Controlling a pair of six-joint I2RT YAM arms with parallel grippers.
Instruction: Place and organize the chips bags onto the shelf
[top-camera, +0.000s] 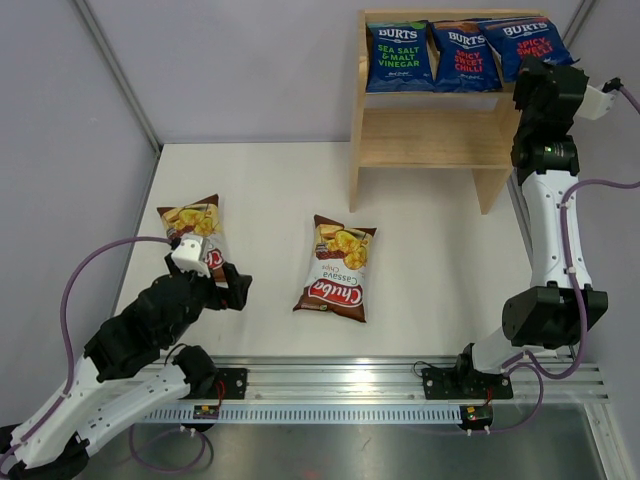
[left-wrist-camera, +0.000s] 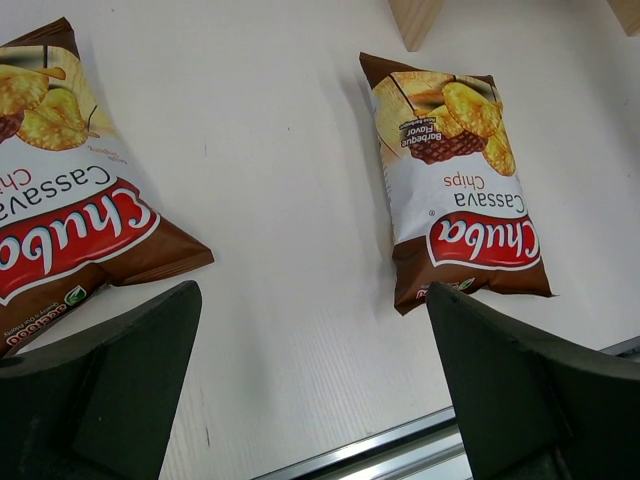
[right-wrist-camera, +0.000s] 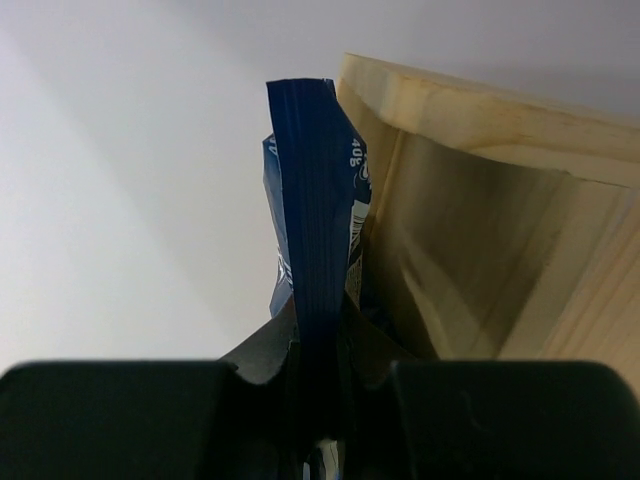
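Three dark blue BURTS bags stand on the top tier of the light wood shelf (top-camera: 425, 150): left (top-camera: 399, 56), middle (top-camera: 464, 56) and right (top-camera: 527, 46). My right gripper (top-camera: 545, 72) is shut on the right bag's sealed edge (right-wrist-camera: 318, 230), next to the shelf's side panel (right-wrist-camera: 480, 240). Two brown-white Chuba bags lie flat on the table: one at the left (top-camera: 196, 230) (left-wrist-camera: 60, 200), one in the middle (top-camera: 338, 268) (left-wrist-camera: 455, 190). My left gripper (top-camera: 228, 290) (left-wrist-camera: 315, 370) is open and empty, high over the table between them.
The shelf's lower tier (top-camera: 430, 135) holds nothing. White table (top-camera: 430, 270) with a metal rail (top-camera: 400, 385) along the near edge. Grey walls stand at the left and back.
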